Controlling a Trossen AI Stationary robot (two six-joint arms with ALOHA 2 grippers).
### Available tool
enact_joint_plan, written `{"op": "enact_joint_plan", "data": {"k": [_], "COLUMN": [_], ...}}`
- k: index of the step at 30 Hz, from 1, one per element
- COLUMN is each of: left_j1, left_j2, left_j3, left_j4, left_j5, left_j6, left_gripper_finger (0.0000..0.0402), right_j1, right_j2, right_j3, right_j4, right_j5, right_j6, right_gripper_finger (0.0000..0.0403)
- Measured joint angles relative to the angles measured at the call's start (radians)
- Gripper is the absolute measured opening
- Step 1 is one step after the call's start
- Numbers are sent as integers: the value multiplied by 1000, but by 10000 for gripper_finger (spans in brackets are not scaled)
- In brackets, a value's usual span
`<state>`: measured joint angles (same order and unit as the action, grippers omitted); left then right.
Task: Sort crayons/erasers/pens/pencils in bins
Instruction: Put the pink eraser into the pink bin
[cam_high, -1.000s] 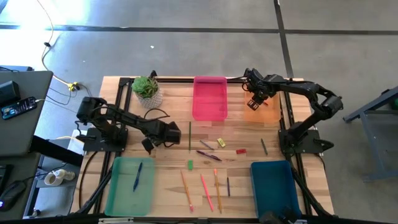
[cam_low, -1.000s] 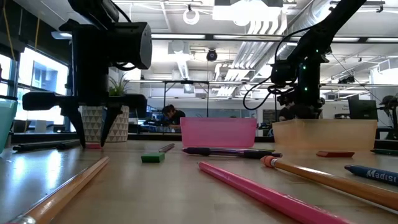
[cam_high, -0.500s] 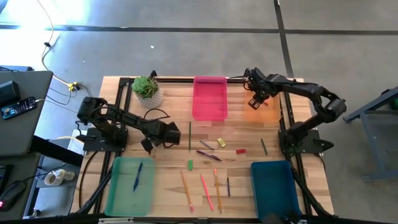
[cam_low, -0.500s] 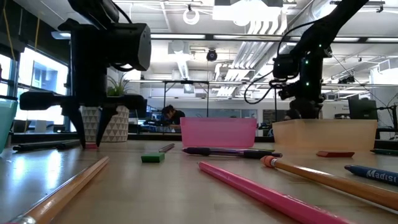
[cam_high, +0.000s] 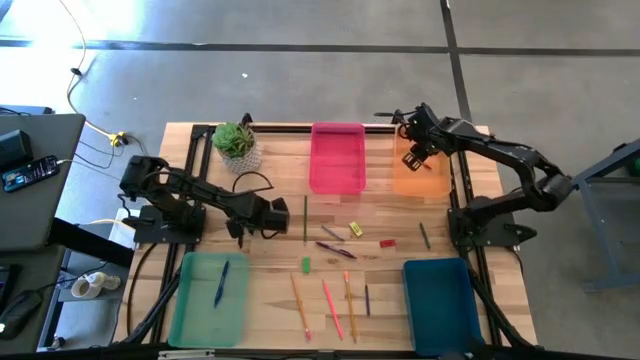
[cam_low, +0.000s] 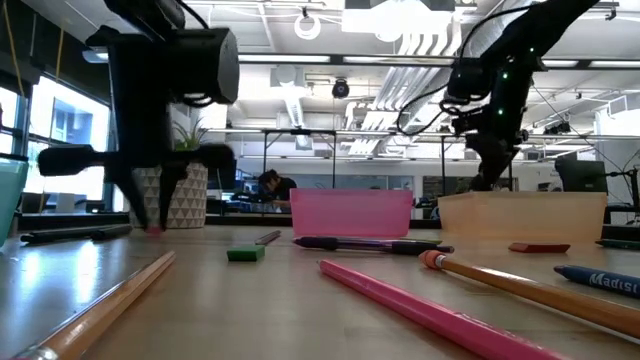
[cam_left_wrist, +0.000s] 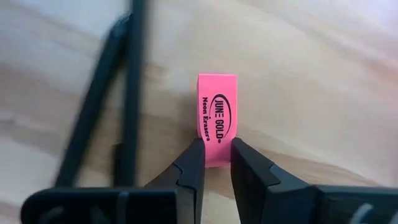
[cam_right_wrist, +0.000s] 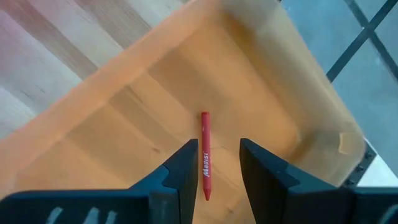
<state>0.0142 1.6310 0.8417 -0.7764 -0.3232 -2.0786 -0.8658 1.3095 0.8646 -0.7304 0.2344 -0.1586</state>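
Crayons, erasers, pens, pencils: you've binned little. One pen (cam_high: 220, 283) and one crayon (cam_right_wrist: 204, 154) are sorted; left gripper (cam_left_wrist: 215, 163) pinches a pink eraser (cam_left_wrist: 216, 118), right gripper (cam_right_wrist: 214, 163) open.

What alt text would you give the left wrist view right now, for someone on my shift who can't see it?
The left gripper has its two dark fingers closed against the near end of a bright pink eraser printed "Neon Erasers", which lies on the pale wooden table. Two blurred dark pens lie on the wood beside the eraser.
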Motion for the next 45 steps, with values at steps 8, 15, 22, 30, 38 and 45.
{"op": "enact_joint_plan", "data": {"k": [8,15,22,30,38,45], "left_j1": [12,126,254,358,428,444], "left_j2": [-97,-112,-112,-112,-71,-19], "left_j3": [3,3,4,49,203,247], "left_j4": [258,552,762,889,745,638], "left_j5": [-143,-148,-33,70,130,177], "left_j6": [250,636,905,1191,1436,1515], "left_gripper_finger": [47,47,47,47,46,46], "right_j1": [4,24,104,253,375,452], "right_j2": [-96,-175,-237,-259,-258,-258], "right_j3": [0,0,0,0,0,0], "right_j4": [-14,-18,-37,-28,3,3], "right_j5": [-1,-33,-43,-45,-22,-29], "right_j6": [15,85,161,308,444,568], "right_gripper_finger": [108,108,108,108,108,108]}}
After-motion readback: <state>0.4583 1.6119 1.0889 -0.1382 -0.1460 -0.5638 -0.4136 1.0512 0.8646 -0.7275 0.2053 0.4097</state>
